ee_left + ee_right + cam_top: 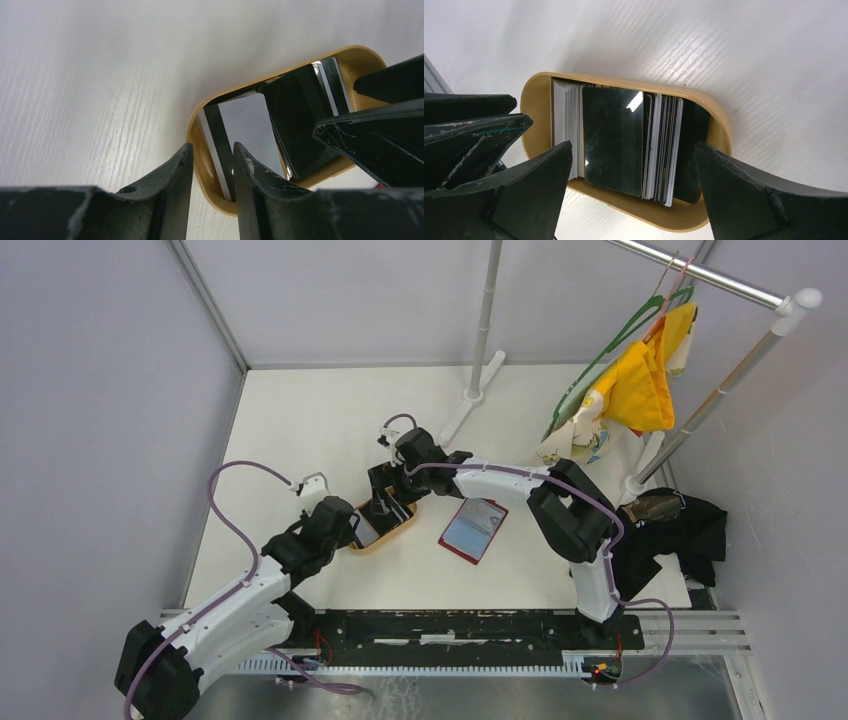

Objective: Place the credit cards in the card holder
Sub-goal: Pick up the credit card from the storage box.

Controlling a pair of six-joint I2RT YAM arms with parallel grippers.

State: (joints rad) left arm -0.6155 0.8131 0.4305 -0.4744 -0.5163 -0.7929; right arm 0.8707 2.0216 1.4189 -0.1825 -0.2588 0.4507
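Both arms wore white shells on their long links and bulky black housings at the joints: the left arm at the near left, the right arm to the right. A thin mauve cable looped along each. The left gripper and right gripper had black, wedge-shaped fingers, their edges scuffed and flecked pale.
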